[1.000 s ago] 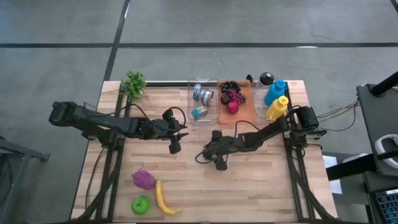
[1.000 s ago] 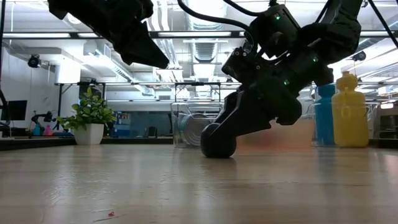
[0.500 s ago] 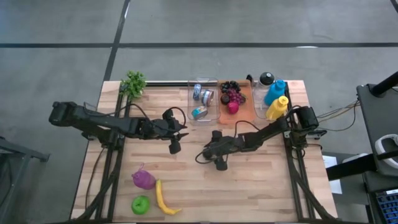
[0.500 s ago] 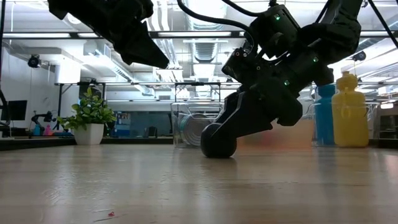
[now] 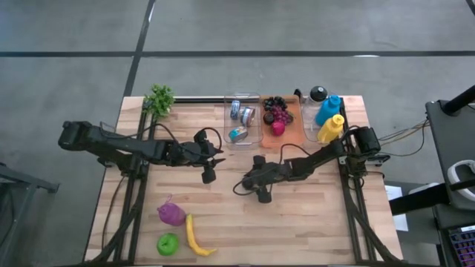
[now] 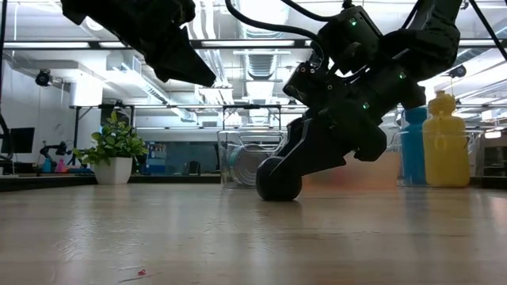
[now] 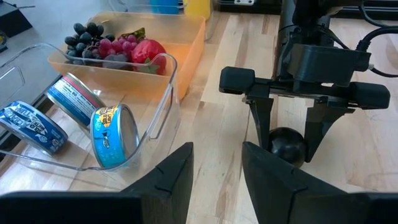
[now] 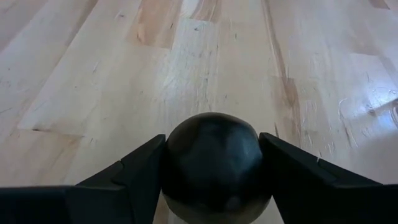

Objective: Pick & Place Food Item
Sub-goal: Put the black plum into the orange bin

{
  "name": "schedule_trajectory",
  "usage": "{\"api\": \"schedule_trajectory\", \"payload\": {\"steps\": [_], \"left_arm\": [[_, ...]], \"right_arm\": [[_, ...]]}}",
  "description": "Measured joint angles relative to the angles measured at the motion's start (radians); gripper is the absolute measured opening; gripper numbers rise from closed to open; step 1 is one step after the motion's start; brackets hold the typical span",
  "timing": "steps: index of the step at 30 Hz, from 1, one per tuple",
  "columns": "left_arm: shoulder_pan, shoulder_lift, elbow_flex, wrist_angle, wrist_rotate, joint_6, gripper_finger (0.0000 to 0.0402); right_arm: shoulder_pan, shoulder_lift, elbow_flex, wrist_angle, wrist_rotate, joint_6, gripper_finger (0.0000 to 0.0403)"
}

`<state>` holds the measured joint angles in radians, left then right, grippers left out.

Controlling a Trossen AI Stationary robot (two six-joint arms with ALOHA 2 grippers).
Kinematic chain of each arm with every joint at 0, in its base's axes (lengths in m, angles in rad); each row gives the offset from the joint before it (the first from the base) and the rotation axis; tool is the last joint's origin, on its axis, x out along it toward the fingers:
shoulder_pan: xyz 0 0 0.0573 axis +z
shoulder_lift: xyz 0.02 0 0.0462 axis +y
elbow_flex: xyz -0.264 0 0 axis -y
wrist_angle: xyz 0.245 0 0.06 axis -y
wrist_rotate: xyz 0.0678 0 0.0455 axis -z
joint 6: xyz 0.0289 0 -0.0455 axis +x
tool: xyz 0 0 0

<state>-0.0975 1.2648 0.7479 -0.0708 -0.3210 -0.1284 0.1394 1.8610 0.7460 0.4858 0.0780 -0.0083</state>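
Right gripper low at table centre, fingers either side of dark ball — contact unclear. Looks hard, smooth, rollable; grip across widest part. Left gripper hovers, parted, empty.

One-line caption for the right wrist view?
Right gripper straddles a dark round fruit resting on the wooden table.
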Motion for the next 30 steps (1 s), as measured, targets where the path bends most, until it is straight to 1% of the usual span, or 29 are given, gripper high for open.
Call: {"api": "schedule_trajectory", "payload": {"steps": [23,30], "left_arm": [[-0.001,0.000,0.000,0.011,0.000,0.000,0.0142],[-0.001,0.000,0.000,0.011,0.001,0.000,0.0139]], "right_arm": [[0.000,-0.017,0.011,-0.004,0.003,0.020,0.0227],[0.000,-0.111,0.009,-0.072,0.003,0.010,0.0226]]}}
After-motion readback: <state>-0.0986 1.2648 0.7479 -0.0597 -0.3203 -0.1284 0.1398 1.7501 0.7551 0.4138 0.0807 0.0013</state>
